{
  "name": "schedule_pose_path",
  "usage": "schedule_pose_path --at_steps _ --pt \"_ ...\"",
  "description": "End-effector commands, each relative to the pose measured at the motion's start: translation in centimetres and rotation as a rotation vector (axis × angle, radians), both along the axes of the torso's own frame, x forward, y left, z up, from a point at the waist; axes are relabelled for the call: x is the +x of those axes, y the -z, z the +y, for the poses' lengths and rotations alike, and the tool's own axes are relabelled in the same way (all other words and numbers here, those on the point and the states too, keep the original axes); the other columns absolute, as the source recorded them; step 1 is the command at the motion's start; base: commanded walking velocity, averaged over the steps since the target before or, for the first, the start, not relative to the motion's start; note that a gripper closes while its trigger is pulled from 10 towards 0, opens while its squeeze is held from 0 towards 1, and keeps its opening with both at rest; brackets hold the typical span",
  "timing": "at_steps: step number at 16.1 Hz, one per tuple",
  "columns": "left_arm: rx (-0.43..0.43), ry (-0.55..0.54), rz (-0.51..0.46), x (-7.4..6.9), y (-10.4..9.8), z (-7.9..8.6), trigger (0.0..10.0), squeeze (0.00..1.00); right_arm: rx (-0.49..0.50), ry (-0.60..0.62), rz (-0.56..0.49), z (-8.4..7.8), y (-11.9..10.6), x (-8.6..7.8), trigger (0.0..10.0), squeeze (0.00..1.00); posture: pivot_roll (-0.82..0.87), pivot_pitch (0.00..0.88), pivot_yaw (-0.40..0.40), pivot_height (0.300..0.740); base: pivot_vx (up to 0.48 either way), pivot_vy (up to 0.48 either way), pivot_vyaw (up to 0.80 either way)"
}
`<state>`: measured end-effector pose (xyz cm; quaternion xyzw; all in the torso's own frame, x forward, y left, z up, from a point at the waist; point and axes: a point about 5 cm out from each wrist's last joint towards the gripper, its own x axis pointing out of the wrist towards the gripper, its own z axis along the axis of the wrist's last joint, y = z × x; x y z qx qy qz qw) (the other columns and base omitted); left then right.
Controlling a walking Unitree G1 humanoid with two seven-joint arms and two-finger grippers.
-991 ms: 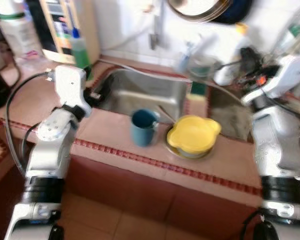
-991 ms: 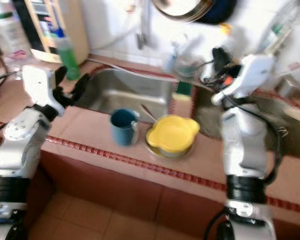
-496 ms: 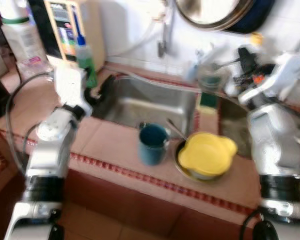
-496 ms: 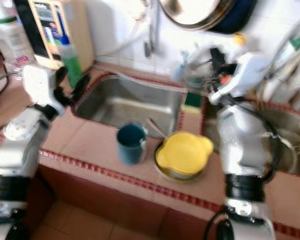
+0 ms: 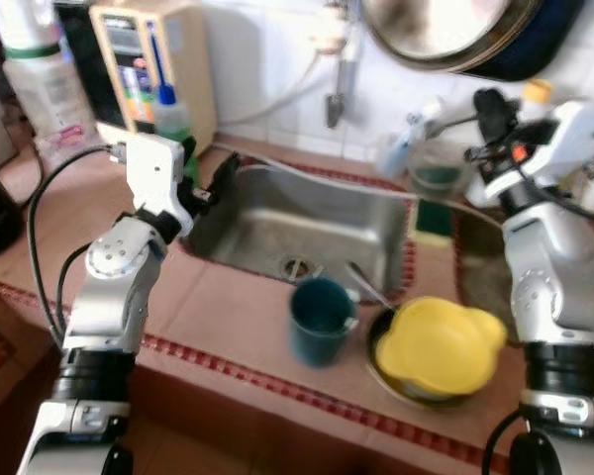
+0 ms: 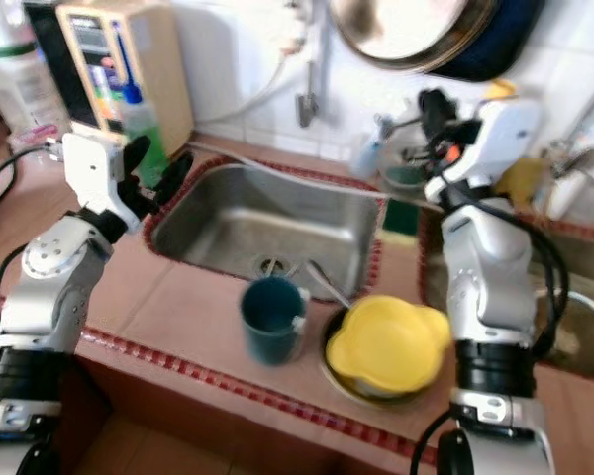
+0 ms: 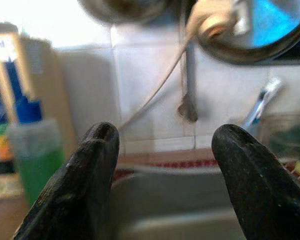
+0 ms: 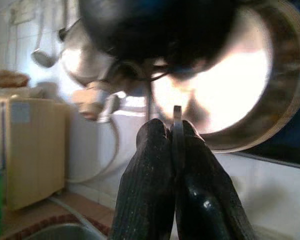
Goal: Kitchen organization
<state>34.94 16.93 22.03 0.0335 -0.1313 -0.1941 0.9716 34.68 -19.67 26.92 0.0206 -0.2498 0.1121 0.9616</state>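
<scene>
A dark teal mug (image 5: 320, 319) stands on the tiled counter in front of the steel sink (image 5: 307, 223). Beside it a yellow lobed bowl (image 5: 438, 348) rests in a metal dish, and a spoon (image 5: 361, 282) leans from the dish toward the sink. My left gripper (image 5: 210, 176) is open over the sink's left rim, next to a green soap bottle (image 5: 173, 119); its fingers (image 7: 92, 175) stand wide apart with nothing between them. My right gripper (image 5: 490, 107) is raised at the back right, shut on a thin metal piece (image 8: 176, 129).
A faucet (image 5: 339, 69) hangs on the tiled wall over the sink, with pans (image 5: 445, 30) hung above. A glass with a brush (image 5: 431, 163) and a green sponge (image 5: 436, 216) sit behind the sink's right side. A beige microwave oven (image 5: 148, 54) and a jug (image 5: 35, 69) stand at the left.
The camera has moved in and shifted, so mug, bowl and sink sit lower and further right in the picture. Both arms keep much the same pose.
</scene>
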Motion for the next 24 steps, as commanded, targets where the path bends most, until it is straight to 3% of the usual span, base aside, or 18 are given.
schedule_pose_path --at_steps 1,4,10,13,18,24 --pt "0.029 0.053 0.01 -0.3 -0.2 -1.0 10.0 0.0 0.008 0.075 0.026 -1.3 -0.1 0.6 10.0 0.0 -0.13 0.023 -0.003 0.74 0.0 0.0 0.0" --pt "0.117 0.107 0.058 -0.4 0.0 -2.9 10.0 0.0 0.004 0.145 0.118 -2.9 0.2 2.3 10.0 0.0 -0.12 0.054 0.011 0.74 0.0 0.0 0.0" --pt "0.173 0.205 0.089 -1.6 -0.4 -5.4 10.0 0.0 0.035 0.159 0.229 -4.5 0.5 4.4 10.0 0.0 -0.09 0.128 0.033 0.74 0.0 0.0 0.0" --pt "0.176 0.273 0.125 -2.3 -0.1 -6.4 10.0 0.0 0.015 0.107 0.256 -3.8 1.0 5.0 10.0 0.0 -0.09 0.164 0.041 0.74 0.0 0.0 0.0" --pt "0.171 0.366 0.158 -3.6 0.3 -8.6 10.0 0.0 0.069 -0.088 0.349 -0.6 2.5 6.0 10.0 0.0 -0.09 0.213 0.044 0.74 0.0 0.0 0.0" --pt "0.154 0.393 0.14 -4.2 -0.5 -9.7 10.0 0.0 0.156 -0.21 0.492 1.1 5.2 6.2 10.0 0.0 -0.1 0.228 0.03 0.74 0.0 0.0 0.0"
